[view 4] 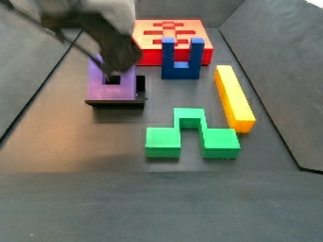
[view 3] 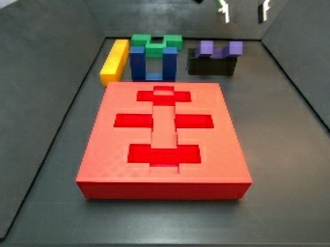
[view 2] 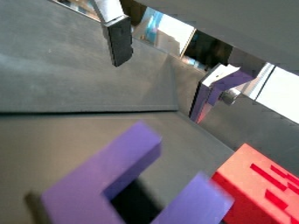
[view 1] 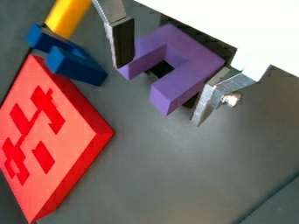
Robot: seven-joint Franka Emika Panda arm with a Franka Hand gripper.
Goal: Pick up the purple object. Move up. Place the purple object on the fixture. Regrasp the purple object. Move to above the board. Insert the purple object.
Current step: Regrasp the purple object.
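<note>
The purple object [view 3: 217, 48] rests on the dark fixture [view 3: 213, 68] at the back right, beyond the red board [view 3: 165, 169]. My gripper [view 3: 244, 13] hangs open well above it, touching nothing. In a wrist view the purple object [view 1: 176, 66] lies below, framed by the open fingers [view 1: 119, 39], with the gripper [view 1: 167, 68] empty. In a wrist view the gripper [view 2: 167, 66] has only the walls between its pads; the purple object [view 2: 128, 184] and the board [view 2: 263, 188] lie below. In a side view the blurred gripper [view 4: 116, 68] is over the purple object [view 4: 109, 83] on the fixture [view 4: 120, 101].
A yellow bar [view 3: 115, 61] lies back left of the board, with a blue block [view 3: 154, 66] and a green block [view 3: 158, 43] beside it. In a side view the green block [view 4: 190, 133], yellow bar [view 4: 233, 95] and blue block [view 4: 183, 57] stand apart. Dark walls enclose the floor.
</note>
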